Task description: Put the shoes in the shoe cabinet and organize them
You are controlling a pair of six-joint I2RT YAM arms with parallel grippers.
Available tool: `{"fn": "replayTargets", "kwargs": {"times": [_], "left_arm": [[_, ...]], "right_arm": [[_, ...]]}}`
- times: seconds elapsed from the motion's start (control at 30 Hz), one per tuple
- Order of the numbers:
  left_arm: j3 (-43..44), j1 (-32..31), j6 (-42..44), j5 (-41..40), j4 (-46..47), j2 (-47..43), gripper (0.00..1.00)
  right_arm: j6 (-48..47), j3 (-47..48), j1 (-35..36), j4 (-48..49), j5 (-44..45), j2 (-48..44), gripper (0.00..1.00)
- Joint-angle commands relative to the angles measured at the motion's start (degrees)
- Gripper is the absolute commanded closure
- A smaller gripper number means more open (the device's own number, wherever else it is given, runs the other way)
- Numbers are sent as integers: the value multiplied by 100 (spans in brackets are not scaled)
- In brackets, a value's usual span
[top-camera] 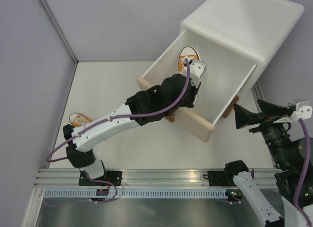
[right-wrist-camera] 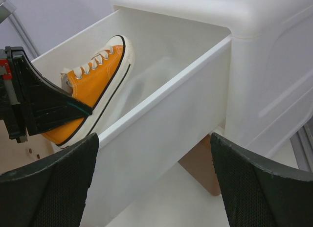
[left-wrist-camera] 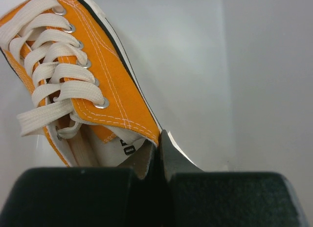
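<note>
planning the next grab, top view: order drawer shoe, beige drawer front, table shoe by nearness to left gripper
1. orange shoe in the drawer, gripped by the left gripper.
2. beige drawer front, at the drawer's near end.
3. orange shoe on the table, far left.

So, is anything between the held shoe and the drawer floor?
Nothing visible. The left gripper holds the orange shoe inside the open drawer, and nothing else shows in there.

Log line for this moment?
left gripper: shut on orange canvas sneaker, inside white cabinet's open drawer | right gripper: open, empty | second orange sneaker: on table
</note>
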Motion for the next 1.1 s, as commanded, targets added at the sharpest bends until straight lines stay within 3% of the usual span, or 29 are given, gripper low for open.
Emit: {"fn": "replayTargets", "kwargs": {"times": [0.0,0.17,0.5,1.07], "left_arm": [[137,-94,-36,-46,499,-333,98],[260,-94,498,226,525,-193,98],[620,-94,1466,1500,508,229,98],[1007,143,1502,1922,235,748,98]], "right_arm": [[-17,48,28,185,102,-43,2],[0,30,28,211,94,-51,2],[-44,39,28,246,190,-113,2],[-184,153,28,352,375,-52,2]]}}
